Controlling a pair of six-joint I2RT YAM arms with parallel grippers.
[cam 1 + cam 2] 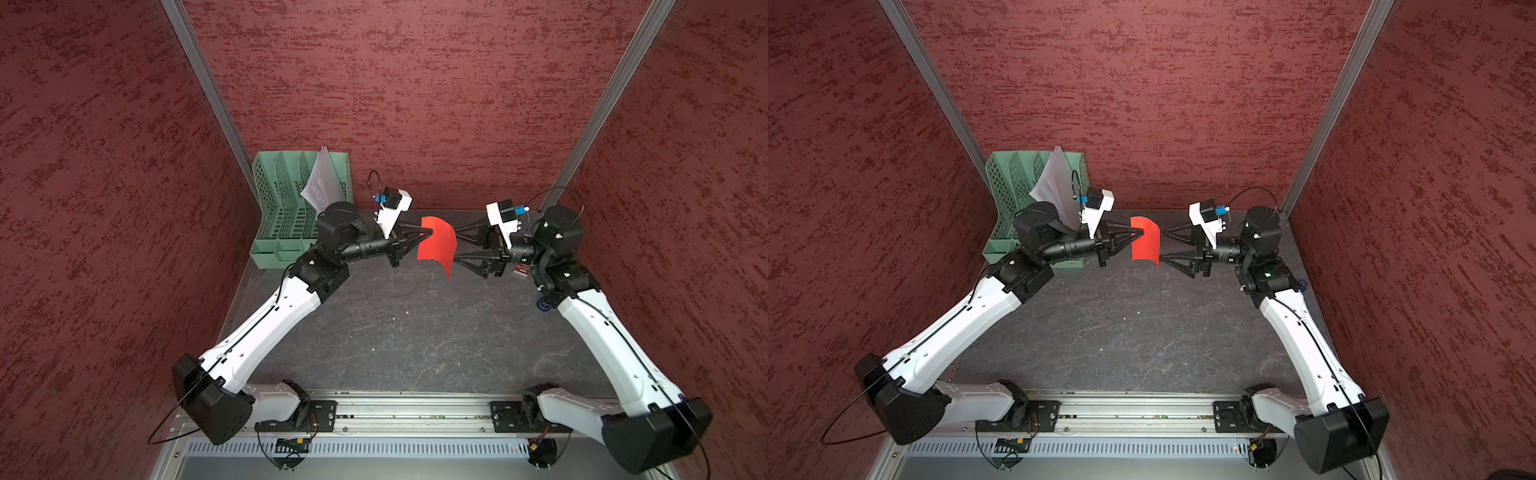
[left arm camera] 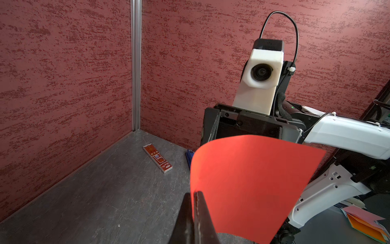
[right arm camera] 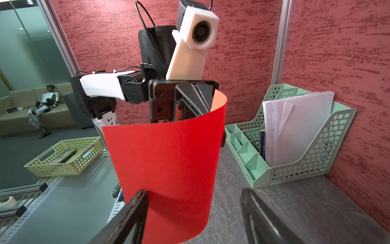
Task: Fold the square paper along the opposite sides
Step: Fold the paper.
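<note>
Square paper (image 1: pixel 436 243): bright red, held up in the air between the two grippers and clear of the table; it curls, its free side bowing toward the right gripper.
Left gripper (image 1: pixel 428 235): jaws pressed together on one edge of the paper; the left wrist view shows the sheet fanning out from the pinch (image 2: pixel 193 196).
Right gripper (image 1: pixel 456 245): jaws apart and empty, mouth facing the paper's free edge, which reaches just into the gap; I can't tell whether it touches a jaw.
Step in hand: looks like the take-up of the opposite side, with no crease made yet.
Next move: I'd judge the right jaws must close on that free edge, squarely, before the two sides can be brought together.
Risk: the curl may carry the edge off the jaw line and give a skewed pinch.
Tabletop (image 1: pixel 415 332): dark, bare below both grippers.
Printed card (image 2: pixel 157 158): red-brown, flat on the table beneath and behind the right gripper's wrist, out of the way.
File rack (image 1: pixel 286 208): pale green, holding white sheets (image 1: pixel 324 183), behind the left gripper's wrist by the back wall, well apart from the paper.
In the way: nothing between the open jaws and the paper.
</note>
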